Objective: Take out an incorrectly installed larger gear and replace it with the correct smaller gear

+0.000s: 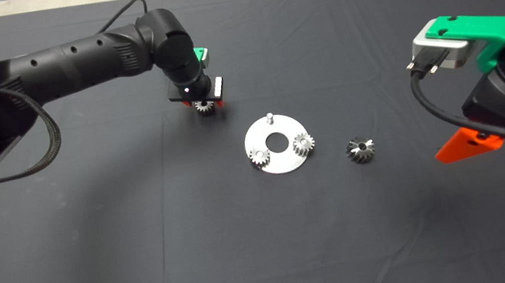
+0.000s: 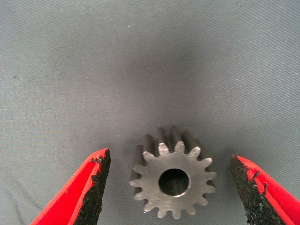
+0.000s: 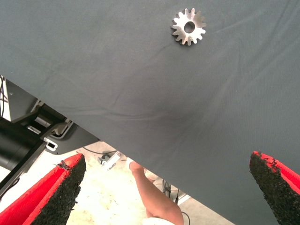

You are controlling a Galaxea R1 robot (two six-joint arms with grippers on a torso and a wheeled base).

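My left gripper (image 2: 169, 155) is open, its fingers on either side of a smaller gear (image 2: 173, 180) lying flat on the mat, with gaps on both sides. In the head view this gear (image 1: 204, 107) lies up and left of the round silver plate (image 1: 281, 162). Two more smaller gears (image 1: 259, 156) (image 1: 303, 143) sit on the plate, and one peg (image 1: 269, 117) is bare. The larger gear (image 1: 360, 149) lies on the mat right of the plate. My right gripper (image 3: 166, 158) is open and empty at the right edge.
The right wrist view shows a silver gear (image 3: 189, 26) on the mat, the mat's edge, dark robot parts (image 3: 28, 136) and a person's limb (image 3: 154, 197) beyond it. The plate has a round centre hole (image 1: 276, 142).
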